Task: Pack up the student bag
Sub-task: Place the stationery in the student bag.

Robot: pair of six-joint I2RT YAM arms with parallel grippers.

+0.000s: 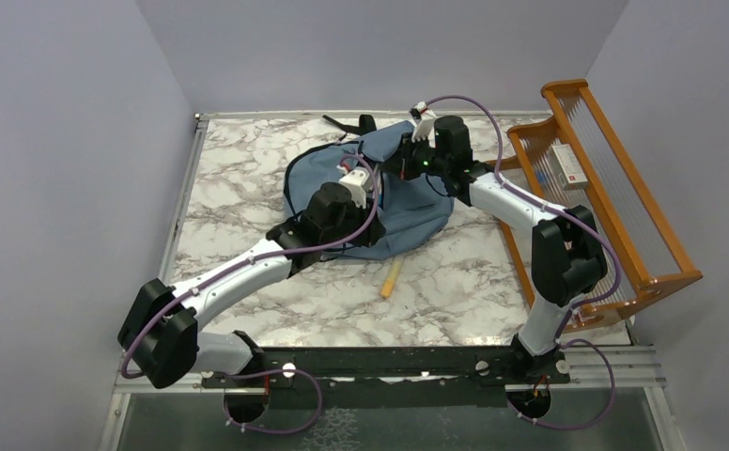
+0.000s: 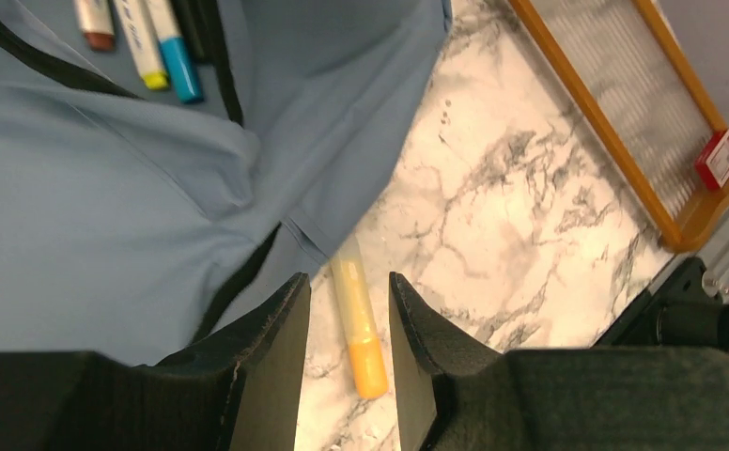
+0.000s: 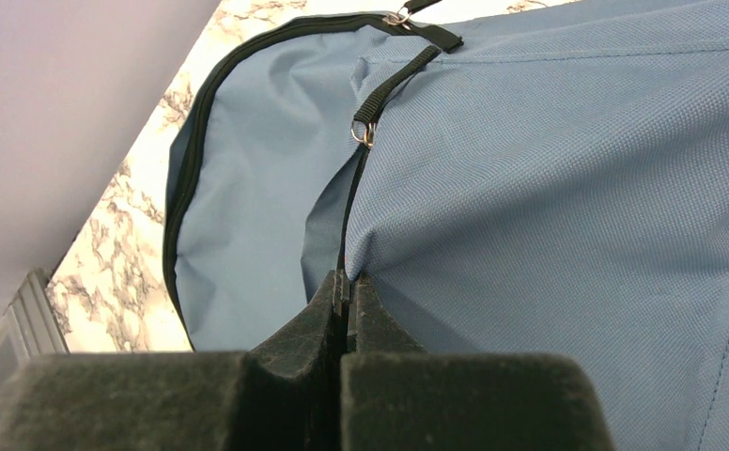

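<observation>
Student bag lies flat mid-table, toward the far side. Right gripper is pinched tight on its fabric edge. Left gripper is half-open and empty above the bag's near edge. An orange marker lies on the table just beside the bag. Wooden rack stands at right.

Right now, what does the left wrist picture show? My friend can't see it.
The left gripper hangs open above an orange marker lying on the marble table. The blue bag fills the left side, with some pens showing in its opening, and an orange rack is at top right.
</observation>
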